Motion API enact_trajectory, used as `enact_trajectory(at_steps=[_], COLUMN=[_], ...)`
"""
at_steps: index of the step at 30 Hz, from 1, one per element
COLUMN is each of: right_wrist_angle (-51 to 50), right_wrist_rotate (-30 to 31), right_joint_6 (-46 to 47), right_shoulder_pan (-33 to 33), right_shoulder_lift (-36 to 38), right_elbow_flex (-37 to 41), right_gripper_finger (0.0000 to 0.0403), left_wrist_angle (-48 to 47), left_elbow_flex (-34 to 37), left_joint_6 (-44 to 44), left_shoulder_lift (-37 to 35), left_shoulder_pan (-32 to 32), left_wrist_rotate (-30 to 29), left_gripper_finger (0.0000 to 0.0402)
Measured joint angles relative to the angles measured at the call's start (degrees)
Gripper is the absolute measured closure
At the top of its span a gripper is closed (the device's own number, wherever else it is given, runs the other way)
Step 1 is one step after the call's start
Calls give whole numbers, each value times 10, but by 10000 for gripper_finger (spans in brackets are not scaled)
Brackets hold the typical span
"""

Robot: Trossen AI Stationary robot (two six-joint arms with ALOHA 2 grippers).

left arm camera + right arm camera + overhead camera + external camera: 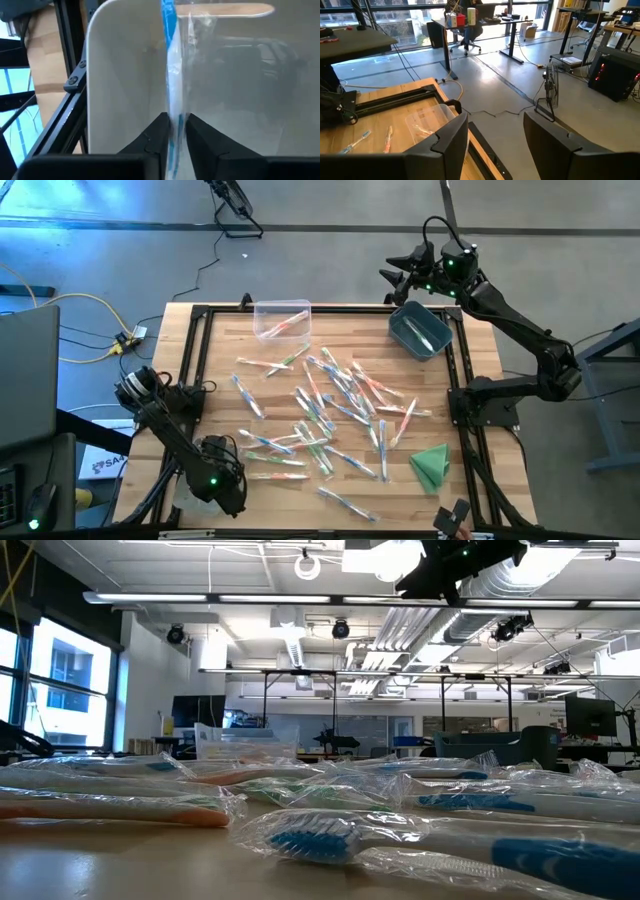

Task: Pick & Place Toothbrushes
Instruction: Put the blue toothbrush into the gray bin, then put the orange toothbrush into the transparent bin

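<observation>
Toothbrushes (330,405) still lie by the dozen across the table (215,380), pointing every way, so most of the job looks undone. Left of that pile, over the table's near-left part, the left gripper (173,131) holds a blue-handled toothbrush (171,75) between narrow fingers over a white bin (115,60), its long axis running straight out from the fingertips. Right of the pile, the right gripper (495,132) hangs empty with fingers apart past the blue bin (420,330). A clear bin (282,318) already holds one.
</observation>
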State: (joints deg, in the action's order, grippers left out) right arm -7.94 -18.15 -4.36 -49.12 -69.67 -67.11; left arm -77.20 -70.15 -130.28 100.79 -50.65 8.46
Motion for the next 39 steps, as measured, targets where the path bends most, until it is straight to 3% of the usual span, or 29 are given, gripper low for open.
enact_trajectory(at_steps=[12, 33, 39], right_wrist_angle=[0, 0, 0], right_wrist_rotate=[0, 0, 0], right_joint_6=[-4, -5, -5], right_shoulder_pan=[0, 0, 0], right_shoulder_lift=[0, 0, 0], right_elbow_flex=[0, 0, 0], right_gripper_finger=[218, 218, 218], left_wrist_angle=[12, -126, -128], left_elbow_flex=[0, -124, -146], left_joint_6=[25, 54, 49], left_shoulder_lift=[0, 0, 0], left_shoulder_pan=[0, 0, 0], left_wrist_rotate=[-1, -79, -119], left_gripper_finger=[257, 270, 270])
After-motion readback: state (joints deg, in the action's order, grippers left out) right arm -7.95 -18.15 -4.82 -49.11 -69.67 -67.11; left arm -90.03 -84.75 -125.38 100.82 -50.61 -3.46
